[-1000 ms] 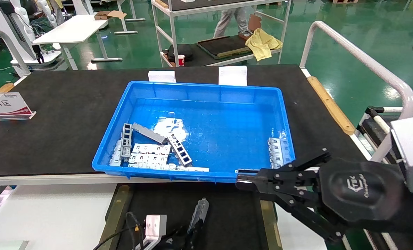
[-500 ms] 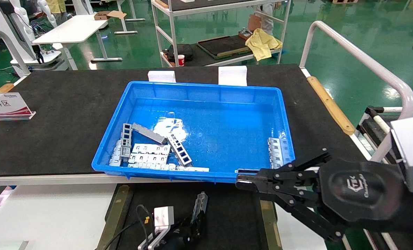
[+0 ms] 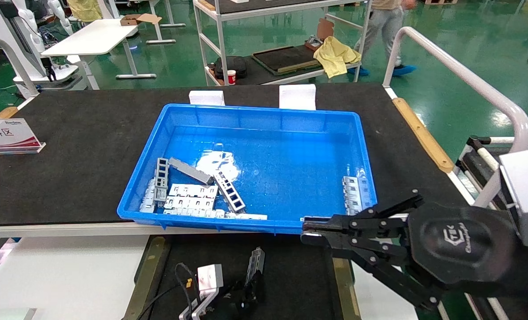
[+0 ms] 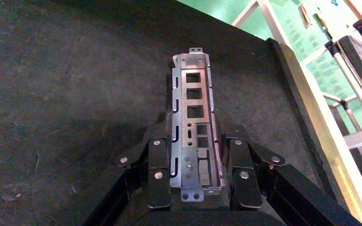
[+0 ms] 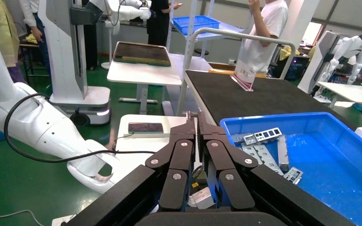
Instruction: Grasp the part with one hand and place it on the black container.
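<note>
The part (image 4: 193, 108), a narrow silver-grey ladder-like strip, is held lengthwise between the fingers (image 4: 158, 155) of my left gripper (image 4: 195, 136), which is shut on it. In the head view the part (image 3: 255, 263) and the left gripper (image 3: 249, 289) are low over the black container (image 3: 299, 275), a matte black tray with olive strips (image 3: 148, 271) along its sides. I cannot tell whether the part touches the tray (image 4: 75, 94). My right gripper (image 3: 308, 229) is shut and empty, parked at the near right corner of the blue bin; it also shows in the right wrist view (image 5: 195, 120).
The blue bin (image 3: 255, 111) stands on the black table mat (image 3: 68, 169) behind the tray, with several more strips (image 3: 229, 191) and pale plates (image 3: 190, 198) at its near left and a few at its near right (image 3: 351, 193). A sign (image 3: 6, 135) stands far left.
My left gripper with the part has shifted slightly forward and to the right over the tray. My right arm has not moved. A person in the background has walked to the right.
</note>
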Robot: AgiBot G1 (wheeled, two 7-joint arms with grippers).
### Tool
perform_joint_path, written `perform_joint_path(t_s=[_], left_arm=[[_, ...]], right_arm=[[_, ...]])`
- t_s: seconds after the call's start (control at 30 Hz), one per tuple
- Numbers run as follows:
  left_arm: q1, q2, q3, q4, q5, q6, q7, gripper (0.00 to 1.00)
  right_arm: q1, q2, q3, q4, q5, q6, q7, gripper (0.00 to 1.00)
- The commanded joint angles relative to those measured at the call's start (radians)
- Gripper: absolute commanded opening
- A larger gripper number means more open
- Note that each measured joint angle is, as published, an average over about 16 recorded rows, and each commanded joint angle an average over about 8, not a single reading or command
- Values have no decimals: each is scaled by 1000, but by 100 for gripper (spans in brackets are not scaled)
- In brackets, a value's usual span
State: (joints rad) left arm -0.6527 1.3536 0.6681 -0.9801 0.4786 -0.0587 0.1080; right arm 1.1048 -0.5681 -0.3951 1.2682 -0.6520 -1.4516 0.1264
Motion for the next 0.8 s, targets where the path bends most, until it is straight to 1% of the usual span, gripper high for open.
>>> perform_joint_path(t_s=[0.03, 0.3, 0.47, 0.63, 0.8], left_arm=[[-1, 1, 6, -4, -3, -11, -6, 100], [5, -1, 14, -28, 5, -41, -30, 100], [21, -14, 14, -52, 30, -27, -27, 100], [54, -53, 1, -95, 72, 35, 3, 100], [93, -130, -7, -149, 104, 140, 35, 100]], right_arm=[[0, 0, 0, 0, 0, 0, 0, 100], [0, 0, 0, 0, 0, 0, 0, 100], [0, 0, 0, 0, 0, 0, 0, 100], [0, 0, 0, 0, 0, 0, 0, 100], [0, 0, 0, 0, 0, 0, 0, 100]])
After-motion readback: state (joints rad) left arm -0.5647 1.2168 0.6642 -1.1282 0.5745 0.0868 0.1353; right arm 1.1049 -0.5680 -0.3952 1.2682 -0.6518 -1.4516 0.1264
